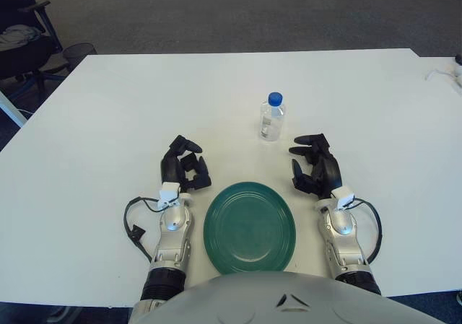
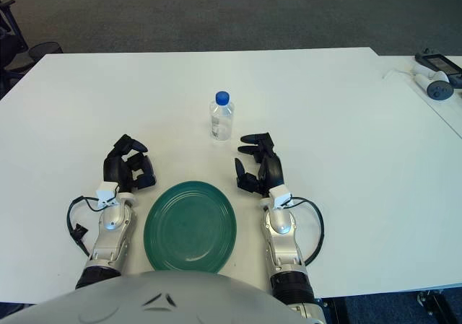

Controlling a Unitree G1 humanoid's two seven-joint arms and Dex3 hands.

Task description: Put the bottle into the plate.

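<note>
Bottle stands upright on the white surface, small and clear with a blue cap, its long axis vertical; it sits beyond the plate, apart from it and slightly toward the robot's right; the plate is dark green, round and holds nothing, close to the robot's body between the two forearms.

Right hand shows just right of the plate's far edge; its fingers are spread and loosely curved, holding nothing, tips aimed forward and a little inward; the bottle lies ahead of them and slightly to their left, near but not touching. Left hand shows just left of the plate, fingers half curled and holding nothing; it is farther from the bottle, so the right hand looks the likelier one to reach.

Nothing stands between the right hand and the bottle; being tall and narrow, it could tip if nudged. A cable and some small devices lie at the far right edge, well apart; a dark chair stands off the surface at far left.
</note>
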